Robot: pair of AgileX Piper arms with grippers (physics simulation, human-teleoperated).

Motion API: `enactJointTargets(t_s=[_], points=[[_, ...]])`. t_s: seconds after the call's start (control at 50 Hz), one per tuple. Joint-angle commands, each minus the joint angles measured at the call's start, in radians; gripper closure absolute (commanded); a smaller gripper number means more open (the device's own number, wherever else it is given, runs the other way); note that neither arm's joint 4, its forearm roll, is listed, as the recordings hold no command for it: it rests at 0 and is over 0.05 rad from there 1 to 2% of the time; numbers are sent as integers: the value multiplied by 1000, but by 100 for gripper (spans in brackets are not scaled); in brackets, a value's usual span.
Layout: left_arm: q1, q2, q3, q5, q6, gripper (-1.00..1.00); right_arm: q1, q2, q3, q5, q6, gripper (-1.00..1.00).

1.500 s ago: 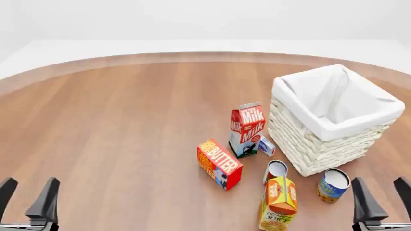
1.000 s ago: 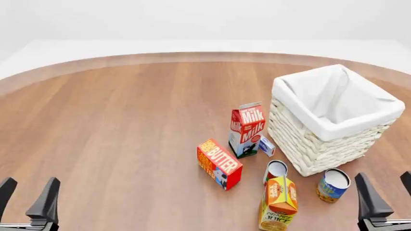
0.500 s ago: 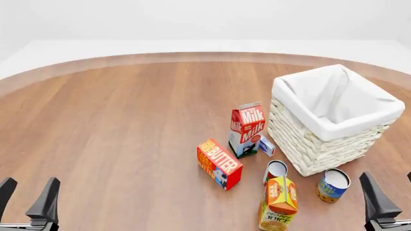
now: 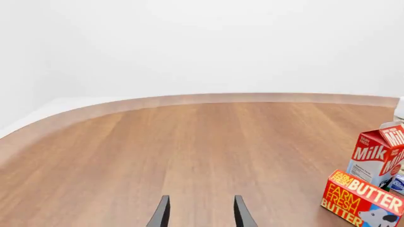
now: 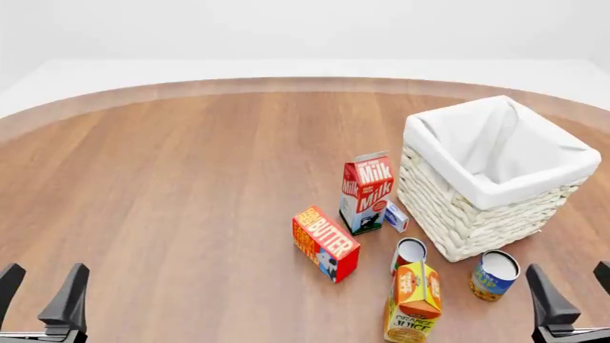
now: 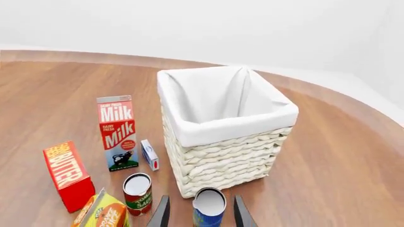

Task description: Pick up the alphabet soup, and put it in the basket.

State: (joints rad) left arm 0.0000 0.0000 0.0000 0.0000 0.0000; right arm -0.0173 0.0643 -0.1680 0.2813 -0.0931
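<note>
Your right gripper (image 6: 200, 215) is open w/ the short blue-and-yellow soup can (image 6: 209, 206) ahead of its fingers; left gripper (image 4: 200, 213) open, empty. Careful: the red-and-white can (image 6: 137, 194) sits close, lower left of frame, & you could bump it.

Alphabet soup (image 5: 495, 275): short cylindrical can, dark blue and yellow-orange label, flat silver-white top. Standing upright on the wooden table at the near right, just in front of the basket's near corner and seemingly apart from it. In the right wrist view the can (image 6: 209, 208) is showing its pale top, with only the upper part of the blue label in frame.

Basket (image 5: 496, 176): large square white woven wicker basket, white cloth lining folding over the rim. Sitting upright at the right of the table, turned cornerwise, interior showing only lining (image 6: 221, 97).
</note>
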Motion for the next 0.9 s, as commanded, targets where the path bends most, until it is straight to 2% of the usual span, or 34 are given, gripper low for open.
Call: enactJointTargets(t_s=[0.02, 0.1, 0.38, 0.64, 0.9], points=[[0, 0, 0, 0, 0, -100, -10, 26, 24, -4, 6, -100], [0, 0, 0, 0, 0, -100, -29, 70, 36, -47, 25, -100], [0, 0, 0, 0, 0, -100, -46, 108, 69, -93, 26, -100], [0, 0, 0, 0, 0, -100, -48, 254, 139, -274, 33, -100], [0, 0, 0, 0, 0, -100, -56, 295, 167, -323, 39, -100]])
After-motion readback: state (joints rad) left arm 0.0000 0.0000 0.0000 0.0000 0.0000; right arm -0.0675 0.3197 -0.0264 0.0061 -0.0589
